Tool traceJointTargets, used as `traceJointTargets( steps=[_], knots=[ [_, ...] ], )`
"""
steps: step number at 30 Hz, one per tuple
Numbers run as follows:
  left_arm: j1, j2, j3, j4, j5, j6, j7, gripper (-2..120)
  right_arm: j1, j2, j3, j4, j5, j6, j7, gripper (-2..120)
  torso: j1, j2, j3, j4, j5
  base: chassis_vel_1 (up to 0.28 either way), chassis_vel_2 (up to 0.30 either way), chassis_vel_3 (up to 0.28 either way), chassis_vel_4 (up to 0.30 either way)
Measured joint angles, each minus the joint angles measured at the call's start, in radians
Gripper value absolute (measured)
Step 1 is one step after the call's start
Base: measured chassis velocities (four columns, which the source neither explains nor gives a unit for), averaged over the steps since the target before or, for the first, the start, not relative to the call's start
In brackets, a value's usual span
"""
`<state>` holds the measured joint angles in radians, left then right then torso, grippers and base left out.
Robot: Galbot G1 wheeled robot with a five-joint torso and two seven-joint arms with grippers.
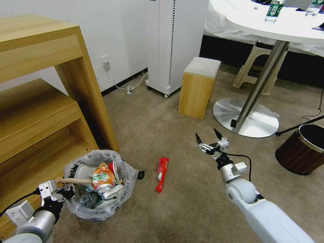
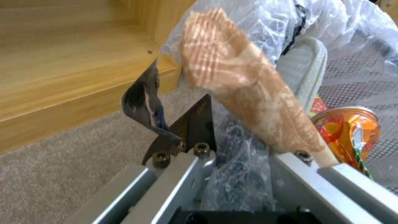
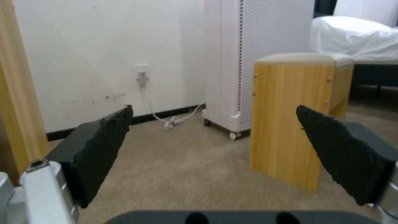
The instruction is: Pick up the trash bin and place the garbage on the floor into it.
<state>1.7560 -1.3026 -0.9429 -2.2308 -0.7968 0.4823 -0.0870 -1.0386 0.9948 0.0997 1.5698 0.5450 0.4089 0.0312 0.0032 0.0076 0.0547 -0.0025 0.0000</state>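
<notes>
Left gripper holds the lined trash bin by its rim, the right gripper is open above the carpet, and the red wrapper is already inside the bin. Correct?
Not quite. The head view shows the red wrapper on the floor beside the trash bin, not inside. The left gripper at the rim and open right gripper are correct.

bin's black wall (image 1: 140, 174): mostly bag-hidden | bottle (image 1: 274, 10): top cut off | wooden stick (image 2: 248, 90): blurred

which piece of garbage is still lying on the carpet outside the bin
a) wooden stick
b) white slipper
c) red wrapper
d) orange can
c: the red wrapper lies on the floor between the trash bin and the open right gripper.
</notes>
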Motion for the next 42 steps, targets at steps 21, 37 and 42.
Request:
traceJointTargets(
  steps=[21,37,42],
  knots=[
    [0.004,-0.009,0.022,0.022,0.023,-0.005,0.005,1,0.096,0.180,-0.238,0.005,0.346,-0.401,0.450,100,0.000,0.000,0.000,0.0000,-0.0003,0.000,0.000,0.000,0.000],
    [-0.008,-0.044,0.025,0.040,0.045,-0.006,0.002,1,0.218,0.302,-0.308,-0.125,0.586,-0.603,0.591,100,0.000,0.000,0.000,0.0000,-0.0001,0.000,0.000,0.000,0.000],
    [-0.005,-0.052,0.025,0.036,0.048,-0.004,0.000,1,0.230,0.339,-0.316,-0.186,0.566,-0.628,0.611,100,0.000,0.000,0.000,0.0000,-0.0001,0.000,0.000,0.000,0.000]
  ],
)
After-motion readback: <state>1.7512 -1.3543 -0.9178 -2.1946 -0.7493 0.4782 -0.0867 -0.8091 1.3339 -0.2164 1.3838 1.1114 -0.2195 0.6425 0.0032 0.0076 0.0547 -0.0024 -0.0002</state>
